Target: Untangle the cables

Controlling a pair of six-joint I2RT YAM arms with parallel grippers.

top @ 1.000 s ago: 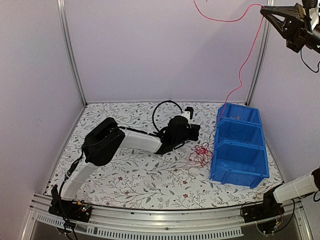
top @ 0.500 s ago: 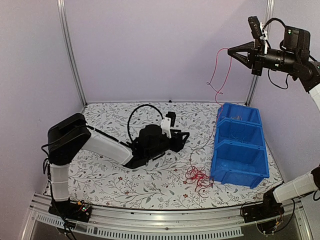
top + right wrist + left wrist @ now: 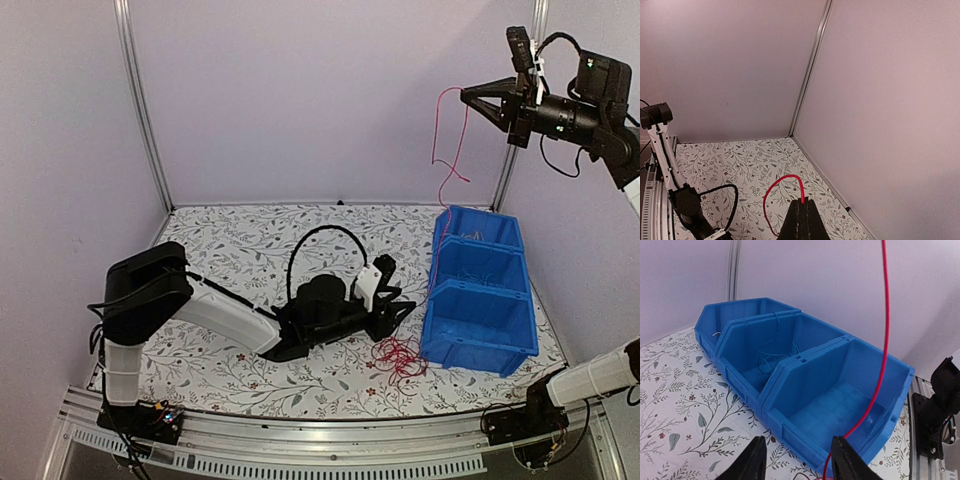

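Even, soft light; sharp, shadowless views.

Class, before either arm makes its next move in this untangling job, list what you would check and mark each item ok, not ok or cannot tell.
1. Right gripper shut on the red wire: ok, the wire is pinched at the closed tips.
2. Left gripper open: ok, its fingers are apart.
3. Wire inside the left gripper's gap: ok, it runs down just inside one finger.
4. Clump on the table, outside the bins: ok.
5. Wire pulled free of the clump: cannot tell, its lower end is too thin to trace.
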